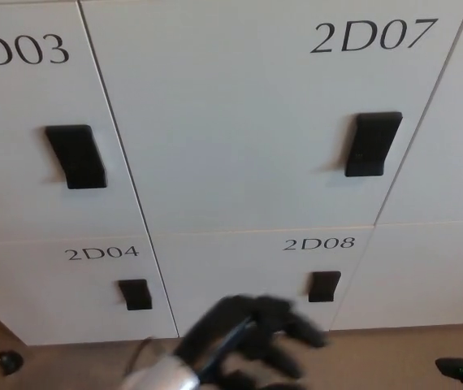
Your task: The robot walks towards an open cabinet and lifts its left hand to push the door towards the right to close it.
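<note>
Nearest you, at the bottom edge, is your left hand (252, 337), below door 2D08 (256, 276) and blurred. Its fingers look spread and it holds nothing, so read it as released and touching no door. The right hand barely shows. A small dark shape in the bottom right corner is its fingertips.

Past the hand, 2D08 sits directly under door 2D07 (240, 122), with its small handle (322, 286) just right of and above the hand. To the left of 2D08 is 2D04 (69, 284).

Farther up, 2D07 fills the middle, and its handle (371, 144) lies toward its right side. 2D03 (28, 122) is to its left. 2D07 appears flush with its neighbours, its seams thin and even. From this view alone, I would judge the door shut or very nearly so.

If you want to be sure of it, here is how to do the push well:
- Lift the hand up to the bare panel of 2D07, left of its handle.
- Keep the fingers flat and open, and press with the palm, not the fingertips.
- Push steadily rightward and inward, and do not hook the handle.
- Watch the seam on the right of 2D07; when it matches the seam on the left, stop.
- Draw the hand straight back so nothing drags the door open.
</note>
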